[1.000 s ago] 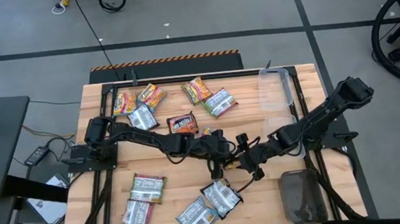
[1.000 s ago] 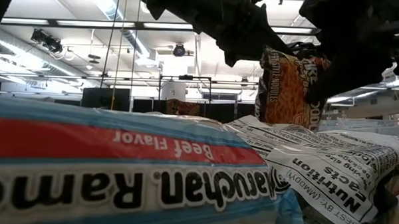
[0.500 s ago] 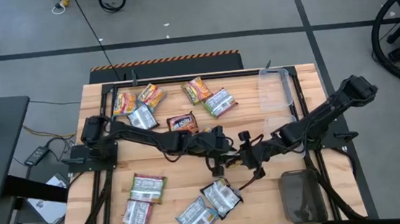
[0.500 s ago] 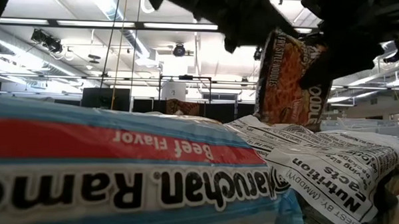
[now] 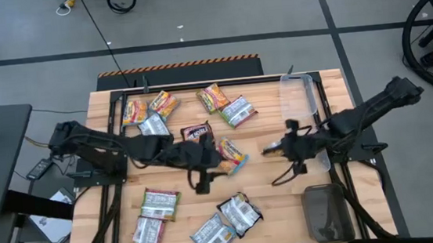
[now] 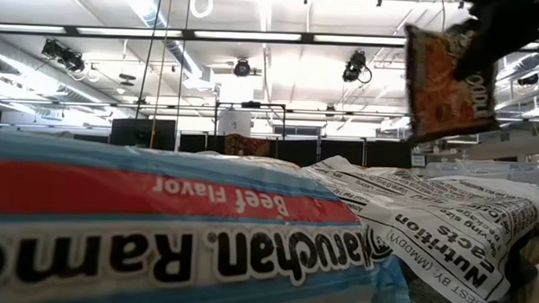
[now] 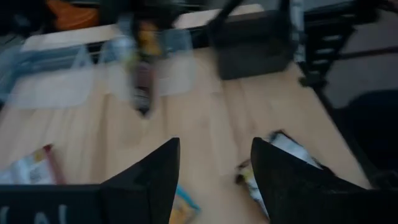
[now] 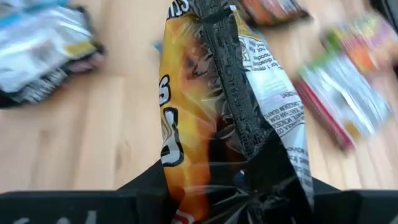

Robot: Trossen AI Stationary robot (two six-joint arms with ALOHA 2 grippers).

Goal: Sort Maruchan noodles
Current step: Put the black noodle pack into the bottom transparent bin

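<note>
The right gripper (image 5: 270, 150) pinches an orange Maruchan packet (image 8: 211, 112) in the air, right of the table's (image 5: 303, 208) middle. At its nine o'clock the left gripper (image 5: 201, 186) hangs with fingers spread, empty, above the wood.

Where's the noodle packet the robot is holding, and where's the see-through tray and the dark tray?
Held noodle packet (image 8: 186, 124), right wrist view, on its orange front.
Clear tray (image 5: 296, 97), high view, on its floor.
Dark tray (image 5: 327, 214), high view, on its middle.
</note>
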